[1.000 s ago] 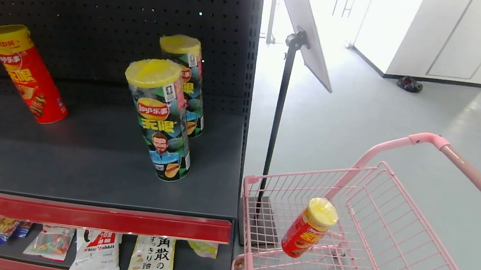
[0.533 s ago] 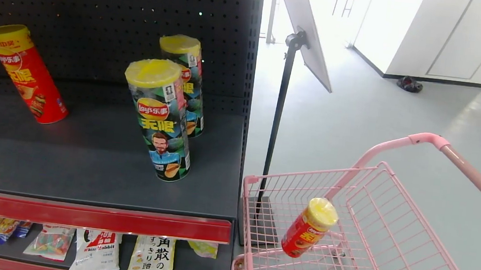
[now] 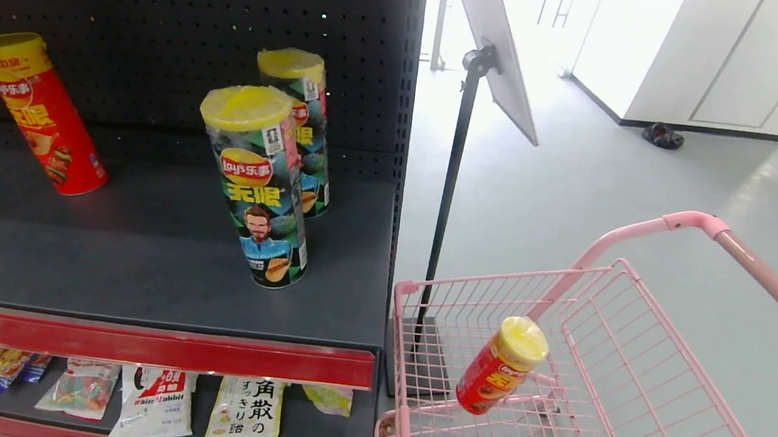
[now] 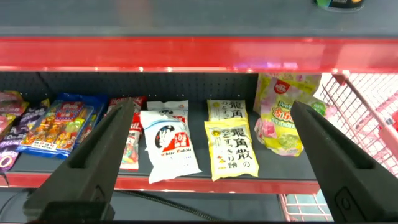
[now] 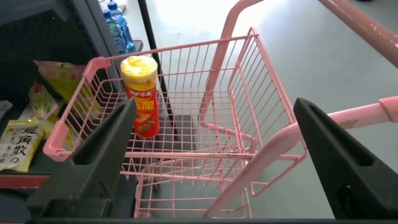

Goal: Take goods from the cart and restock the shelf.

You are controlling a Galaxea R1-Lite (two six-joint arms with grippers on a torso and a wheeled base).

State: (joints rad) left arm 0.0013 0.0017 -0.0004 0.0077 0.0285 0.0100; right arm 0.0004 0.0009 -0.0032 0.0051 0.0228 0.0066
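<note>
A red chip can [image 3: 501, 375] with a yellow lid stands leaning in the left part of the pink cart [image 3: 688, 220]. On the dark shelf [image 3: 106, 270] stand a red can [image 3: 38, 115] at the left and two dark green cans [image 3: 256, 184] [image 3: 296, 127] near the right end. My left gripper [image 4: 214, 165] is open, low in front of the lower shelf's snack bags. Above the pink cart [image 5: 186, 46] my right gripper [image 5: 217, 162] is open, a little back from the red can [image 5: 142, 94]. Neither gripper holds anything.
A sign on a black pole [image 3: 453, 182] stands between shelf and cart. Snack bags [image 3: 150, 402] lie on the lower shelf under the red price rail [image 3: 148, 347]. Blue bottles [image 5: 118, 25] stand by the shelf end. Open grey floor lies to the right.
The head view has shifted slightly, so everything sits a bit higher in it. The cans and the cart have not moved.
</note>
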